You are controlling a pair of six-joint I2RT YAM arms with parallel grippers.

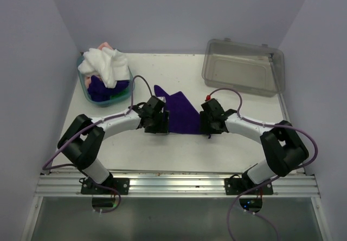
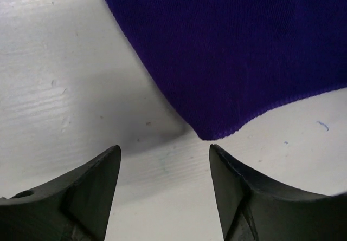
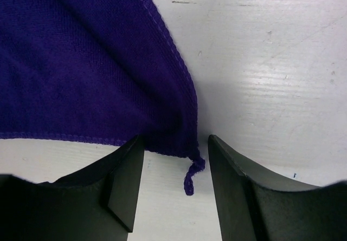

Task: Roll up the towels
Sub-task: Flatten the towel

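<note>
A dark purple towel (image 1: 179, 114) lies unevenly on the white table between my two grippers. My left gripper (image 1: 158, 126) sits at its near left corner. In the left wrist view the left gripper (image 2: 164, 149) is open over bare table, and the towel's corner (image 2: 203, 130) lies just beyond its fingertips, untouched. My right gripper (image 1: 209, 126) sits at the near right corner. Seen from the right wrist, the right gripper (image 3: 175, 139) is open, and the towel's corner (image 3: 179, 138) with a loose thread rests on the table between its fingers (image 3: 127, 170).
A teal basket (image 1: 82, 83) at the back left holds a crumpled white towel (image 1: 105, 65), a peach-pink towel (image 1: 106, 46) and more purple cloth (image 1: 100, 89). A clear grey bin (image 1: 244, 65) stands at the back right. Walls enclose the table on three sides.
</note>
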